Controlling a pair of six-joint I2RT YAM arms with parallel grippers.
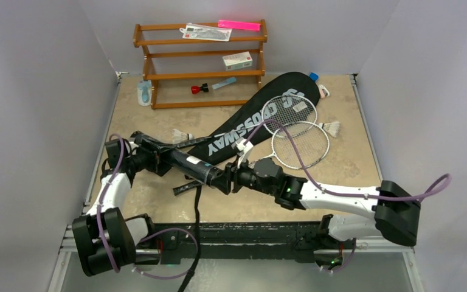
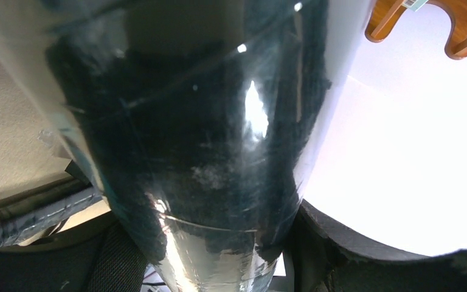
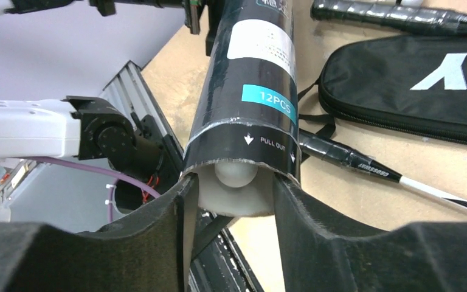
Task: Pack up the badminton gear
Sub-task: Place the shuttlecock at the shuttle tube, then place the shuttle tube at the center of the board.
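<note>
My left gripper (image 1: 158,159) is shut on the dark cylindrical tube (image 1: 191,165) and holds it level above the table's front left. In the left wrist view the tube (image 2: 200,152) fills the frame between the fingers (image 2: 328,249). My right gripper (image 1: 230,180) is at the tube's open end. In the right wrist view it (image 3: 234,191) is partly open in front of a white shuttlecock (image 3: 236,198) that sits in the mouth of the tube (image 3: 249,91). Two silver rackets (image 1: 289,109) (image 1: 301,145) lie partly on the black CROSSWAY bag (image 1: 261,115). Loose shuttlecocks (image 1: 183,135) (image 1: 331,128) lie on the table.
The brown wooden rack (image 1: 200,61) stands at the back, with a small white box (image 1: 237,61) and a pink strip (image 1: 239,25) on it. A bluish item (image 1: 144,92) lies beside it. Racket handles (image 3: 346,159) (image 3: 395,15) lie on either side of the bag (image 3: 413,79).
</note>
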